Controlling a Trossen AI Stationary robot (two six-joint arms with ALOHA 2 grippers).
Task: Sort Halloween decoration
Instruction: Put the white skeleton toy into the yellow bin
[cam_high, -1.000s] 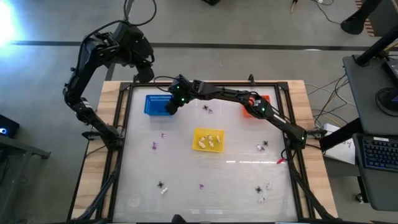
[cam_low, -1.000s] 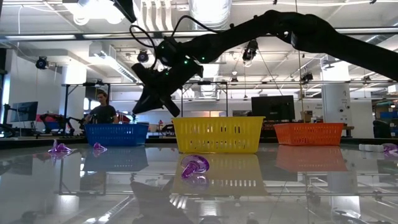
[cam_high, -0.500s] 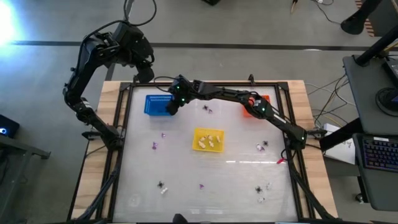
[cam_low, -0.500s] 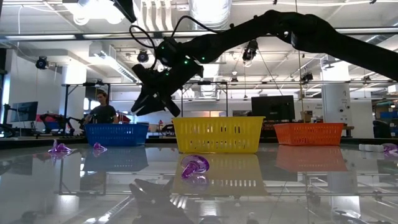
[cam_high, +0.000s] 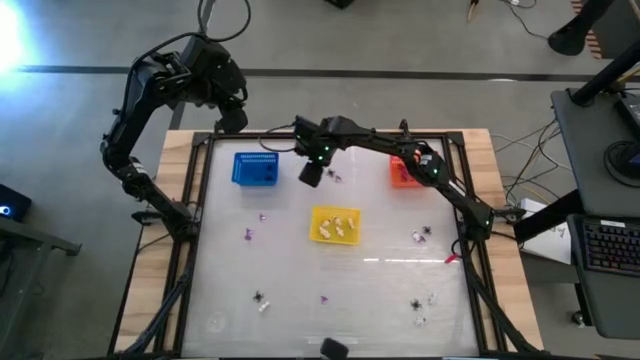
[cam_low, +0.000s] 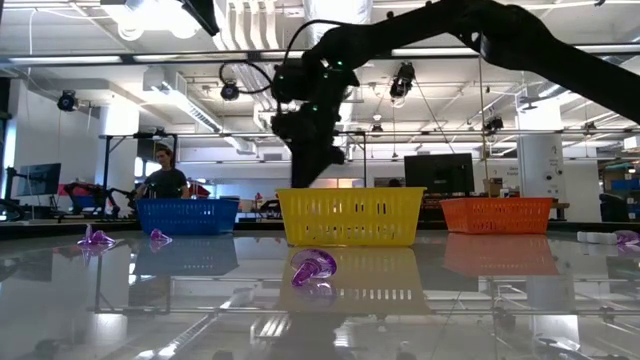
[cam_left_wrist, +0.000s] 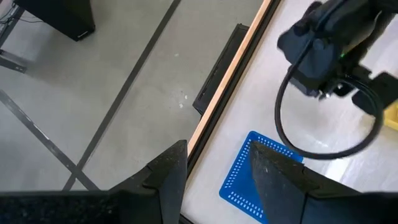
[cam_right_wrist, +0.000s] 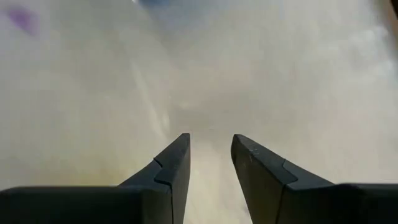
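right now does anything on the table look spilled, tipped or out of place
Nothing looks tipped or damaged. The small blue mesh basket, yellow mesh basket and orange mesh basket stand upright; tiny purple trinkets and black spidery trinkets lie scattered on the table, unsorted.

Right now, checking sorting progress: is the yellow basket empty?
No. The yellow basket holds several cream trinkets, seen from above.

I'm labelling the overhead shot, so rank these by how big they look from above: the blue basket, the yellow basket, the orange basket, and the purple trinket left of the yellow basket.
1. Yellow basket and blue basket: too alike to rank.
2. Orange basket: partly hidden by the right arm, so unsure.
3. Purple trinket: by far the smallest.
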